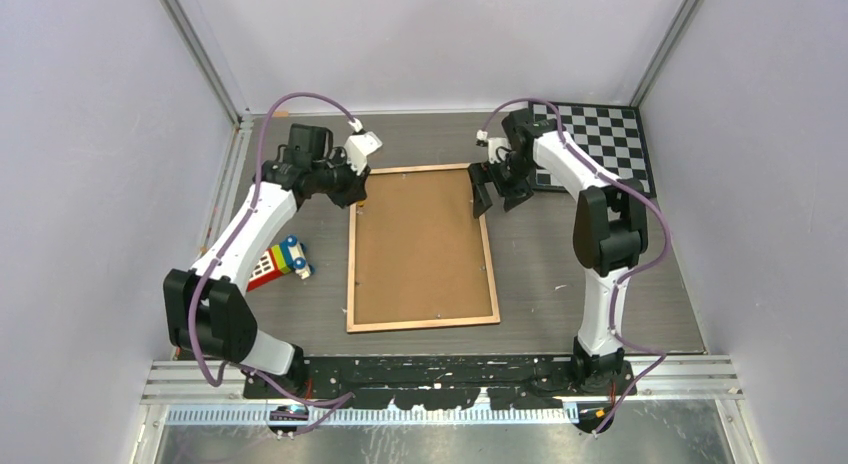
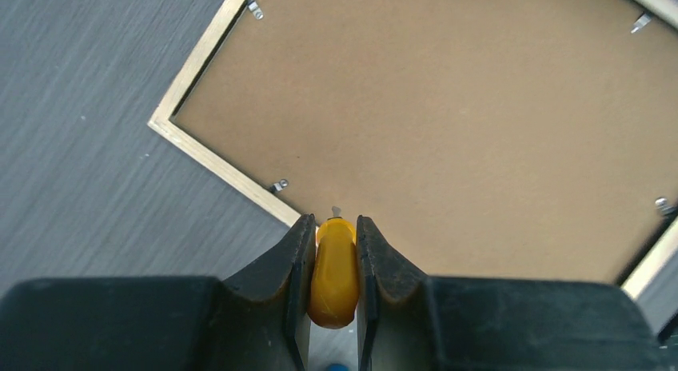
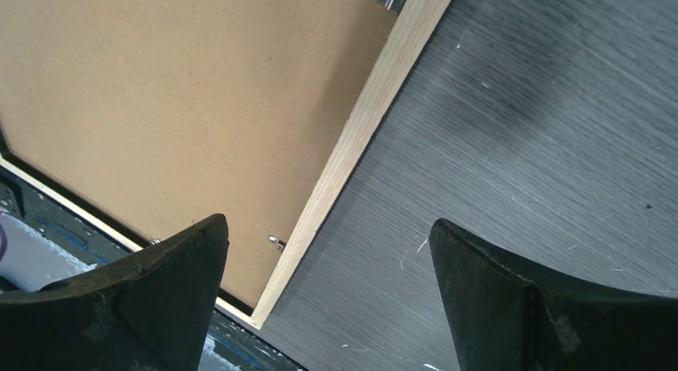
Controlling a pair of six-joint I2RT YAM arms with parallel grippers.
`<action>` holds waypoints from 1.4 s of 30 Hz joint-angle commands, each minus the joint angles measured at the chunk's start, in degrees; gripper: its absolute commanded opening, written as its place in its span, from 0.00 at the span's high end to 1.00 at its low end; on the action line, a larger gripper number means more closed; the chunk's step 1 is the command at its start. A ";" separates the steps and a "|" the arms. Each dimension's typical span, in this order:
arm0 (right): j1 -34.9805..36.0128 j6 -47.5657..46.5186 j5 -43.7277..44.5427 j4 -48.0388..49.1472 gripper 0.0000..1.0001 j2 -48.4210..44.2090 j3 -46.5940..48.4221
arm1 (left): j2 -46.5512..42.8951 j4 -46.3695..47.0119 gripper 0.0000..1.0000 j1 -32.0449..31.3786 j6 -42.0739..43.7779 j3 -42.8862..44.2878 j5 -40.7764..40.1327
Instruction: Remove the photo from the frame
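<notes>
Centrally on the dark counter (image 1: 560,284), the frame (image 1: 422,325) is laid face down, its brown backing board (image 1: 422,246) turned upward inside the light wood rim. A small yellow handle-shaped object (image 2: 334,279) is clamped in the left tool (image 2: 335,227), just over the frame's left edge near its far corner. The right tool (image 3: 326,221) is held spread wide and empty above the frame's right edge, near the far corner.

No legible text, label, brand, number or sign anywhere.
</notes>
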 commanded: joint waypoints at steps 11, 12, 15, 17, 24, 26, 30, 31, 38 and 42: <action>-0.32 5.07 1.37 2.29 0.04 8.28 8.12 | 7.41 0.60 1.00 4.35 16.66 2.86 6.36; -0.34 5.32 1.25 2.07 0.04 9.33 9.22 | 8.04 -0.33 1.00 4.70 18.02 3.44 7.28; -0.27 5.93 1.61 2.62 0.06 10.86 10.88 | 9.57 -1.17 1.00 5.19 21.93 4.32 8.83; -0.28 6.22 3.10 3.02 0.07 11.86 12.05 | 10.59 -1.19 1.00 5.57 23.96 4.73 9.84; -0.28 6.58 6.21 1.77 0.11 14.95 15.63 | 13.63 -5.24 1.00 5.78 30.20 6.78 12.30; -0.26 6.73 6.60 1.92 0.13 15.27 15.86 | 14.34 -5.28 1.00 5.77 31.05 7.01 12.30; -0.26 7.25 7.27 2.03 0.16 16.22 16.30 | 15.74 -6.10 1.00 5.77 31.80 7.99 12.22; -0.32 7.38 7.36 2.03 0.17 16.39 16.38 | 16.00 -6.45 1.00 5.78 32.37 8.20 12.04; -0.04 7.44 8.16 2.29 0.21 17.58 16.31 | 16.67 -6.69 1.00 5.78 35.18 7.38 10.42; 0.23 7.42 9.23 2.29 0.25 18.11 16.23 | 16.93 -7.32 1.00 5.77 36.99 7.17 9.68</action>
